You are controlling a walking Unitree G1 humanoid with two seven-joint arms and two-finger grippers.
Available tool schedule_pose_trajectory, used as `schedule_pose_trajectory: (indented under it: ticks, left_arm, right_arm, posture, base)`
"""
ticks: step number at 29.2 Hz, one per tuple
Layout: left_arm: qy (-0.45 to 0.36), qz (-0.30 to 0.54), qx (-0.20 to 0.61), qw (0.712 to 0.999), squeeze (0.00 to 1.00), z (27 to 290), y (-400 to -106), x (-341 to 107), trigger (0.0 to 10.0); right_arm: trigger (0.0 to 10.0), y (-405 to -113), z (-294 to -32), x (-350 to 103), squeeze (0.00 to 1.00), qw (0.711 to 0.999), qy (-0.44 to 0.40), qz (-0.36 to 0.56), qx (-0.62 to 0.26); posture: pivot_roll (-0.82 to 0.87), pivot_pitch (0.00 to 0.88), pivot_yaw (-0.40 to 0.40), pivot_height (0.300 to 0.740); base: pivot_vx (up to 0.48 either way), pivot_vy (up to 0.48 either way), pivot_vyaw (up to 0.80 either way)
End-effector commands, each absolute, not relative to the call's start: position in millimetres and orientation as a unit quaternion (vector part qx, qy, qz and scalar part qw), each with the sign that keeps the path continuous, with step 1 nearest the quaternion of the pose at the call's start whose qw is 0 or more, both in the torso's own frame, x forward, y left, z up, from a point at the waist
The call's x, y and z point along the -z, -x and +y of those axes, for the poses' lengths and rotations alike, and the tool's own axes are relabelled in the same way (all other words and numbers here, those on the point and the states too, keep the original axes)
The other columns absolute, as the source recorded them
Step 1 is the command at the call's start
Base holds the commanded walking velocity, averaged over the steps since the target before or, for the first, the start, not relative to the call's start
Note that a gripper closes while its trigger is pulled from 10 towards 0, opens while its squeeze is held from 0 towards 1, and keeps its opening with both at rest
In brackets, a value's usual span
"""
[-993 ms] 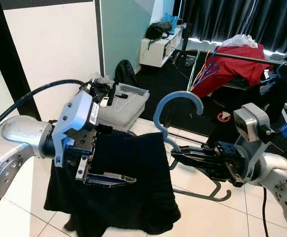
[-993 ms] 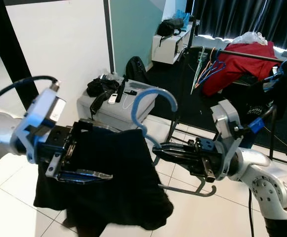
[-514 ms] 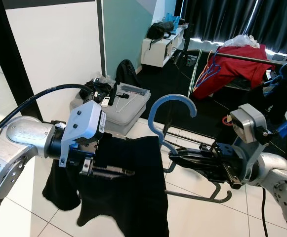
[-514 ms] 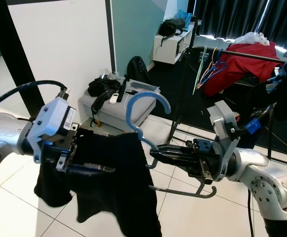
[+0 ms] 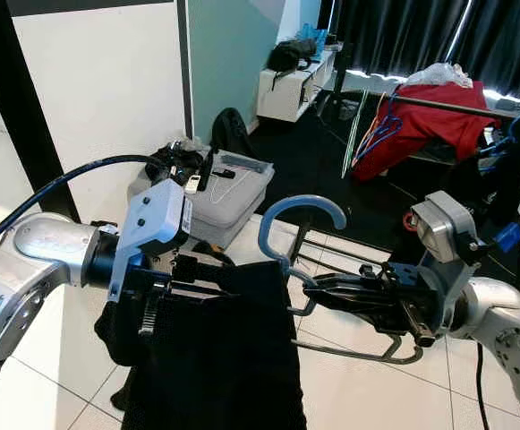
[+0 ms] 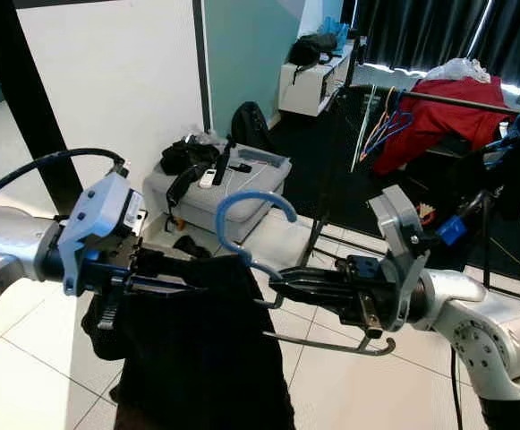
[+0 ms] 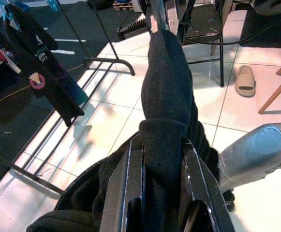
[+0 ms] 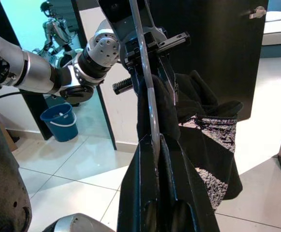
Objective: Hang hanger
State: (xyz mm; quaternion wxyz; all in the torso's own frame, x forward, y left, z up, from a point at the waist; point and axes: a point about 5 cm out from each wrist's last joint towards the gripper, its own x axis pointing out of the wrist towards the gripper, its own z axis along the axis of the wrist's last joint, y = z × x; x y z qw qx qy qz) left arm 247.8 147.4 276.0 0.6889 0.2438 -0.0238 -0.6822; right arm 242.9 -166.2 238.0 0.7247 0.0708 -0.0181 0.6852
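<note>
A hanger with a blue hook (image 5: 302,203) and a grey metal frame sits between my two grippers at chest height. A black garment (image 5: 215,358) is draped over it and hangs straight down toward the floor. My left gripper (image 5: 226,272) comes in from the left and is shut on the garment where it folds over the hanger; in the left wrist view its fingers (image 7: 129,186) pinch the black cloth (image 7: 165,92). My right gripper (image 5: 310,289) reaches in from the right, shut on the hanger's metal bar (image 8: 149,104) just below the hook.
A clothes rack rail (image 5: 461,108) stands at the back right with a red garment (image 5: 430,121), blue hangers (image 5: 380,125) and a black shirt (image 5: 497,179). A grey case (image 5: 233,188) with cables sits on the floor ahead. A white wall (image 5: 98,81) stands to the left.
My left gripper has kept hold of the cloth at the hanger. The garment, earlier spread wide, now hangs down narrow. The hanger has moved slightly left and lower.
</note>
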Motion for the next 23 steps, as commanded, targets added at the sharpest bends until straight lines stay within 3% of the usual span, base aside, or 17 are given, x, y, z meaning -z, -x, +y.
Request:
schedule_pose_trajectory:
  ticks: [1,3,4,11,13,15,19,23]
  left_arm:
    - [-0.238,0.000,0.709,0.664,0.00,142.5,-242.4,-265.5,0.0]
    - [-0.238,0.000,0.709,0.664,0.00,142.5,-242.4,-265.5,0.0]
    - [-0.238,-0.003,0.707,0.666,0.00,143.4,-243.3,-266.6,0.0]
    - [-0.249,-0.012,0.691,0.679,0.00,149.0,-248.8,-271.4,0.0]
    - [-0.270,-0.025,0.662,0.699,0.00,157.8,-257.5,-279.5,0.0]
    - [-0.270,-0.025,0.662,0.699,0.00,157.8,-257.5,-279.5,0.0]
    - [-0.285,-0.053,0.627,0.723,0.00,166.2,-267.2,-292.7,0.0]
    - [-0.285,-0.053,0.627,0.723,0.00,166.2,-267.2,-292.7,0.0]
  right_arm:
    - [10.0,-241.0,-159.5,-259.7,0.33,0.706,-0.071,-0.082,-0.700]
    - [10.0,-241.0,-159.5,-259.7,0.33,0.706,-0.071,-0.082,-0.700]
    - [10.0,-242.5,-160.7,-259.5,1.00,0.709,-0.076,-0.080,-0.697]
    - [10.0,-246.1,-170.5,-257.6,1.00,0.727,-0.081,-0.077,-0.677]
    - [10.0,-247.2,-189.3,-254.1,1.00,0.758,-0.078,-0.073,-0.644]
    - [10.0,-247.2,-189.3,-254.1,1.00,0.758,-0.078,-0.073,-0.644]
    - [10.0,-238.8,-220.4,-252.8,1.00,0.801,-0.068,-0.066,-0.591]
    - [10.0,-238.8,-220.4,-252.8,1.00,0.801,-0.068,-0.066,-0.591]
  posture:
    - [0.01,0.000,-0.058,0.740]
    - [0.01,0.000,-0.058,0.740]
    - [0.01,0.000,-0.058,0.740]
    - [0.01,0.000,-0.056,0.740]
    - [0.00,0.000,-0.051,0.740]
    - [0.00,0.000,-0.051,0.740]
    - [-0.01,0.000,-0.044,0.740]
    - [-0.01,0.000,-0.044,0.740]
  base:
    - [0.000,0.000,0.00]
    - [0.000,0.000,0.00]
    - [0.000,0.000,0.00]
    - [0.000,0.000,0.00]
    - [0.000,0.000,0.00]
    - [0.000,0.000,0.00]
    - [0.000,0.000,0.00]
    - [0.000,0.000,0.00]
